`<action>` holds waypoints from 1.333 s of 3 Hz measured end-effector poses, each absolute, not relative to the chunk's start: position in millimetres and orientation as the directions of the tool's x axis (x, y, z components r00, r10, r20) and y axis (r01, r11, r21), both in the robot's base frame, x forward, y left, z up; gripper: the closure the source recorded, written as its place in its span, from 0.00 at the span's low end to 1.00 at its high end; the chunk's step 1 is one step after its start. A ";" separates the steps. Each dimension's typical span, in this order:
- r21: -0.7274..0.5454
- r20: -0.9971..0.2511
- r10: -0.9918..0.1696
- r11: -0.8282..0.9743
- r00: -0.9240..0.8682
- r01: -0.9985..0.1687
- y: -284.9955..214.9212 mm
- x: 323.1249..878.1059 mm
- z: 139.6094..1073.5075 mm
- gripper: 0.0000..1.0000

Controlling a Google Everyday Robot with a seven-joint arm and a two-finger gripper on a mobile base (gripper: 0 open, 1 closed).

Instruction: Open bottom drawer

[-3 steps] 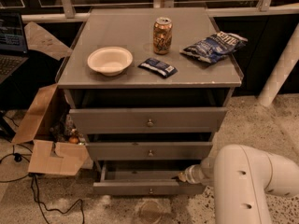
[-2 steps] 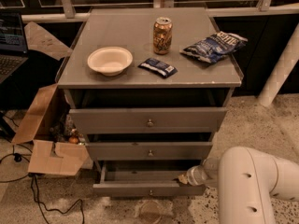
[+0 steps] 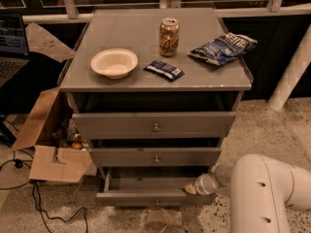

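Observation:
The grey cabinet has three drawers. The bottom drawer (image 3: pixel 146 196) is the lowest and shallowest one. It stands pulled out some way, so its dark inside shows behind the front panel, and its small knob (image 3: pixel 156 203) sits at the panel's lower middle. My gripper (image 3: pixel 193 189) is at the drawer's right end, just behind the front panel's top edge. The thick white arm (image 3: pixel 265 193) reaches in from the lower right. The two upper drawers (image 3: pixel 155 126) (image 3: pixel 155 157) look pushed in.
On the cabinet top (image 3: pixel 121 38) stand a white bowl (image 3: pixel 114 62), a soda can (image 3: pixel 168 37), a dark snack bar (image 3: pixel 164 70) and a blue chip bag (image 3: pixel 222 47). An open cardboard box (image 3: pixel 46 144) and cables (image 3: pixel 43 208) lie on the floor at left. A white post (image 3: pixel 291 72) rises at right.
The gripper and arm have shifted slightly lower in view while staying at the drawer's right end. The bottom drawer is open slightly further than before.

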State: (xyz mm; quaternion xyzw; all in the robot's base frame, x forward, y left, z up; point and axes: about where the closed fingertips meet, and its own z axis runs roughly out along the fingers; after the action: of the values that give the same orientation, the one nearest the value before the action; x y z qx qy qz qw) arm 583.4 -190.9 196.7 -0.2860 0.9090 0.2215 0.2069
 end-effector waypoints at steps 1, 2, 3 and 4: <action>0.227 -0.537 -0.419 0.764 -0.732 -0.604 -185.4 616.0 214.0 1.00; 0.226 -0.537 -0.419 0.764 -0.732 -0.604 -185.4 616.1 213.8 1.00; 0.244 -0.505 -0.436 0.756 -0.745 -0.608 -183.4 607.7 197.2 1.00; 0.258 -0.483 -0.451 0.746 -0.751 -0.614 -181.7 602.1 183.6 1.00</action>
State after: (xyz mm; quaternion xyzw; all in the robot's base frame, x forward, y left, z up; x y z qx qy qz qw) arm 602.1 -181.7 183.6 -0.2915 0.9130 0.2047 0.1991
